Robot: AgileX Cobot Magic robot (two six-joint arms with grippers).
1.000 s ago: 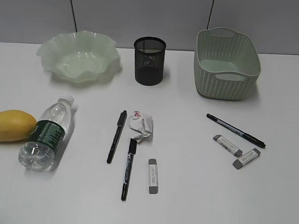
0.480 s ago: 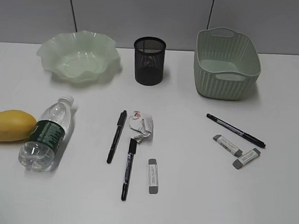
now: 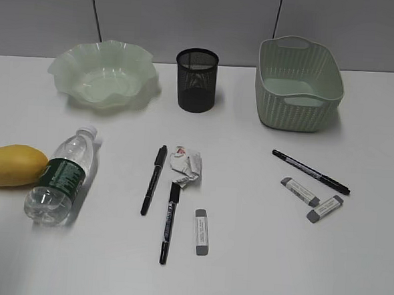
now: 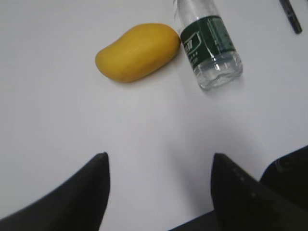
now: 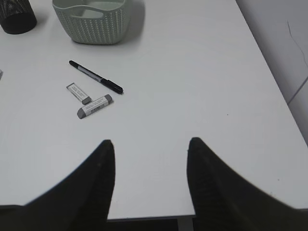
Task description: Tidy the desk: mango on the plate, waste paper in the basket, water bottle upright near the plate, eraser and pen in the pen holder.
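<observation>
Hovering above bare counter, the left gripper has its jaws spread wide, holding and touching nothing; the right gripper likewise stands with jaws spread, empty. Neither gripper appears in the exterior view.

No change from the earlier frames: every object lies where it was.

Count:
- one mango, lying at the left edge and touching the water bottle, which lies on its side
- one plate, rear left
- one pen holder, rear centre
- one basket, rear right
- one waste paper ball, centre
- three pens: left pen, middle pen, right pen
- three erasers: centre eraser, two right erasers and.
</observation>
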